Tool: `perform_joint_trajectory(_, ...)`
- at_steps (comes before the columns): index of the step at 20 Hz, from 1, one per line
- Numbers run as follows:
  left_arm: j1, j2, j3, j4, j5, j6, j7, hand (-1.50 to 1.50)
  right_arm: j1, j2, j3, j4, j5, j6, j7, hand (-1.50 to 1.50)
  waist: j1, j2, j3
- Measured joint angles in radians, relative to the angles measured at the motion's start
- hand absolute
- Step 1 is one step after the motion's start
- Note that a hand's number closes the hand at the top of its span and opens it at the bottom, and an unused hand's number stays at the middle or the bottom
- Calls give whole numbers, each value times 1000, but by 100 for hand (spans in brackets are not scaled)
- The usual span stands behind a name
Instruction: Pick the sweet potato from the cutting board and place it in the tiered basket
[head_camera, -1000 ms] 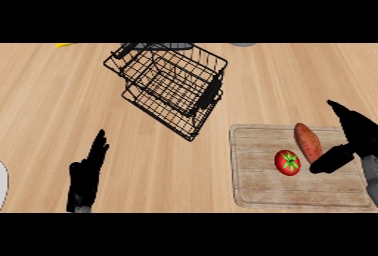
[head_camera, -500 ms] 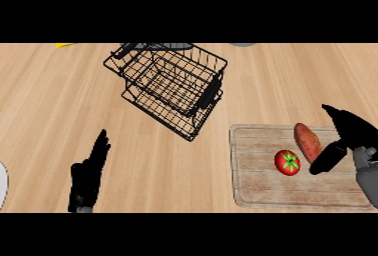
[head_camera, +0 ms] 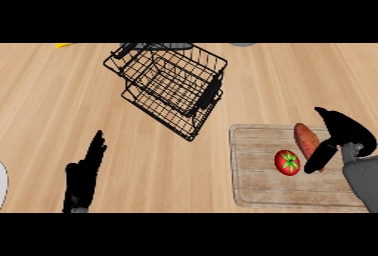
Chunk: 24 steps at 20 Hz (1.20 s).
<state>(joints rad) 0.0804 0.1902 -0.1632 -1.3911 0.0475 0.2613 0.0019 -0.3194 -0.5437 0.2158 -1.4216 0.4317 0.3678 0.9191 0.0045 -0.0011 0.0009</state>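
An orange-brown sweet potato lies on the wooden cutting board at the right, beside a red tomato. My right hand hovers at the potato's right side, open, with the thumb reaching down across the potato's near end and the fingers stretched along its far side. The black wire tiered basket stands tilted at the upper middle, with nothing in it. My left hand rests open at the lower left, fingers pointing up.
A white plate's edge shows at the far left. A yellow object and a grey object peek in at the counter's far edge. Bare wood lies between basket and board.
My right hand has shifted slightly left toward the sweet potato, its thumb now crossing the potato's near end. The left hand, basket, tomato and potato stay where they were.
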Motion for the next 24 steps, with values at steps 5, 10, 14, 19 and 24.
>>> perform_joint_trajectory(5, 7, -14, 2, -25, -19, 2, 31, 0, 3, 30, -37, 44, 18, 33, -17, -150, -1, 1, -1)
perform_joint_trajectory(10, 6, -33, 13, -11, -33, -9, 18, 0, 6, 58, -74, 102, 51, 55, -47, -150, -1, 1, 0)
perform_joint_trajectory(14, -2, -54, 20, 7, -51, -12, -9, 0, 4, 91, -96, 132, 81, 66, -62, -150, -1, -1, 1)
perform_joint_trajectory(19, 21, -59, 28, -22, -71, -19, 8, 0, 8, 109, -127, 190, 142, 48, -142, 150, 0, -1, -1)
perform_joint_trajectory(24, 15, -55, 47, -32, -72, -37, 28, 0, 3, 119, -134, 236, 201, 8, -233, 150, -2, -4, -7)
